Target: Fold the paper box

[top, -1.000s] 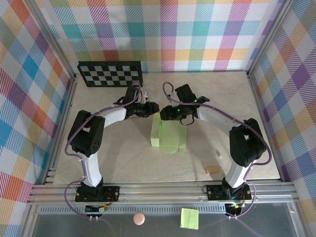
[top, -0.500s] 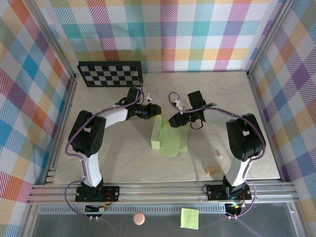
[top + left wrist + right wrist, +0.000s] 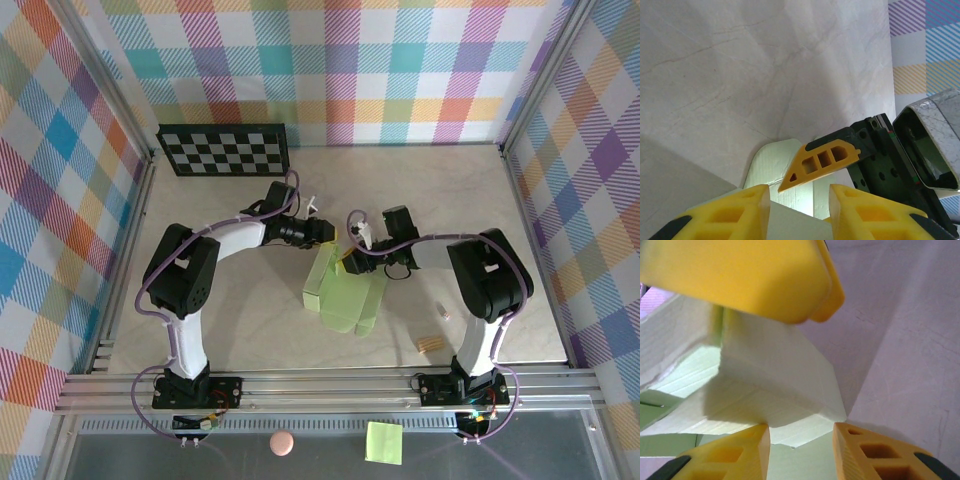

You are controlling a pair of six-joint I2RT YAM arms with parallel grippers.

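The paper box [image 3: 345, 292], a pale lime-green card partly folded up, lies mid-table, skewed, with a raised wall along its left side. My left gripper [image 3: 331, 233] hovers at its far edge, jaws apart; in the left wrist view the box's flap [image 3: 771, 165] lies beyond my left gripper [image 3: 800, 207]. My right gripper [image 3: 352, 256] meets it from the right, also open. In the right wrist view a folded corner of the box [image 3: 775, 375] reaches between the fingertips [image 3: 735, 452] of my right gripper [image 3: 801, 442], with a left-gripper finger [image 3: 740, 275] close above.
A checkerboard [image 3: 225, 150] lies at the back left. A small wooden piece [image 3: 430, 345] and a tiny item [image 3: 441, 314] sit near the right arm's base. A bright-green sticky note [image 3: 383, 441] and a pink ball [image 3: 282, 443] lie in front of the rail.
Both grippers have closed in on the box's far edge. The box has turned and shifted slightly toward the front right, and its left wall now leans.
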